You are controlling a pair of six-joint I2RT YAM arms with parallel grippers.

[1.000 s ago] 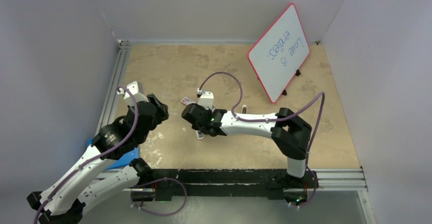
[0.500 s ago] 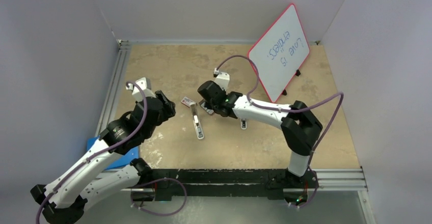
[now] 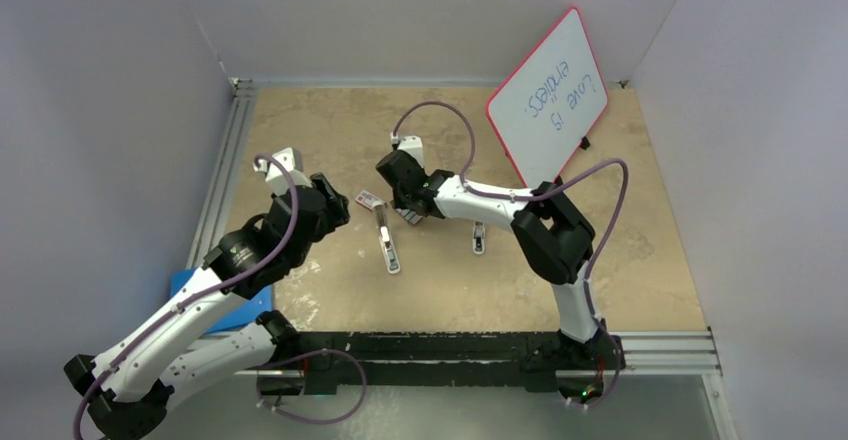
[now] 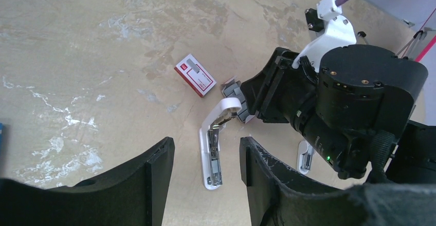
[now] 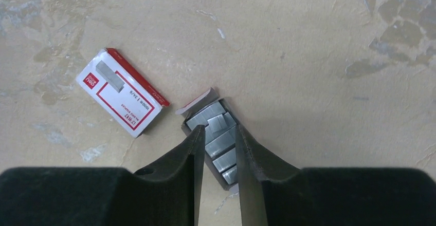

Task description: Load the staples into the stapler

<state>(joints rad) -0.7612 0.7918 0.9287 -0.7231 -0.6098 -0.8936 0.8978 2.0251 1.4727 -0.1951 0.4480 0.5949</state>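
Over the staples (image 5: 204,115) beside the stapler (image 4: 212,159), right tool (image 5: 218,132) narrowly parted: best straddle one strip squarely, pinch lightly, lift level; left tool (image 4: 205,145) spread, empty.

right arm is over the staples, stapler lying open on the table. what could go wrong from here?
1. The staples lie as several short loose pieces, and the right fingers are only narrowly parted over them: a pinch may catch two pieces or scatter them.
2. The stapler lies open and unheld, with the left fingers apart above it: pushing staples in may slide it.
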